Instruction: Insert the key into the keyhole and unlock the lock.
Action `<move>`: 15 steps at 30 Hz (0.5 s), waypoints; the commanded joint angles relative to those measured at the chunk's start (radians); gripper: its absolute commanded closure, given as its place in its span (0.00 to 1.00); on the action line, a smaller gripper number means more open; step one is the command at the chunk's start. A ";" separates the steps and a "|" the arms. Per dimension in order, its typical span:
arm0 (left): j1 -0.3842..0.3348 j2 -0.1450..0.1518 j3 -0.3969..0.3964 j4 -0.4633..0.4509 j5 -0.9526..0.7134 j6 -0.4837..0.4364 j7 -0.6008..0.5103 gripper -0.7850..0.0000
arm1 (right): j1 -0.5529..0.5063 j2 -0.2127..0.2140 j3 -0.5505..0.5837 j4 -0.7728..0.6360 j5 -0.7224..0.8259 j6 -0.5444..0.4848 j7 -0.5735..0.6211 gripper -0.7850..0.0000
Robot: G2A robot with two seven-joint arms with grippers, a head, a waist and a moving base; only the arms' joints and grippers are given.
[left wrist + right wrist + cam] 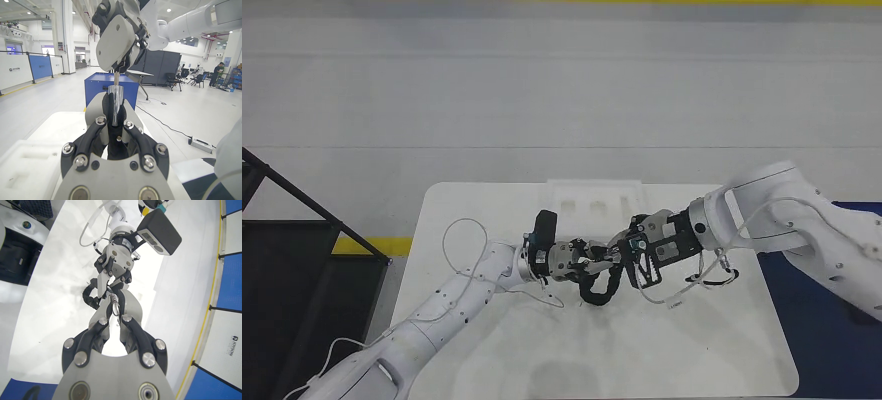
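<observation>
White tabletop carries a white foam tray with moulded recesses at its far edge, and both arms meet above the bare middle of it. Coming from the near side, the left gripper has its grey fingers drawn in tight around a cable lock with a chrome cylinder body. The cylinder sits lengthwise between the two black pads with its end poking out past the fingertips, and the lock's black ribbed cable loops out toward the near side, well above the tabletop. Opposite it, the right gripper has its fingers pinched together on the head of a small silver key. The key's blade sticks out beyond those fingertips, in line with the cylinder, and its tip meets the keyhole end; how deep it sits cannot be told. A thin wire ring on the key dangles in the gap between the right fingers. As for writing, a white barrier panel on the hall floor bears a dark logo and a line of print. A small printed label wraps the left wrist, too small to make out.
</observation>
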 commanded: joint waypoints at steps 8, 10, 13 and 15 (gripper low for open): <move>0.031 0.017 -0.034 -0.048 0.125 0.073 0.067 1.00 | -0.040 0.010 0.007 -0.002 0.261 0.173 0.155 1.00; 0.040 0.021 -0.044 -0.061 0.146 0.092 0.070 1.00 | -0.046 0.012 0.011 -0.016 0.316 0.216 0.193 1.00; 0.057 0.027 -0.062 -0.083 0.165 0.122 0.067 1.00 | -0.059 0.015 0.023 -0.034 0.361 0.278 0.230 1.00; 0.070 0.032 -0.071 -0.105 0.171 0.123 0.074 1.00 | -0.074 0.018 0.029 -0.041 0.370 0.322 0.245 1.00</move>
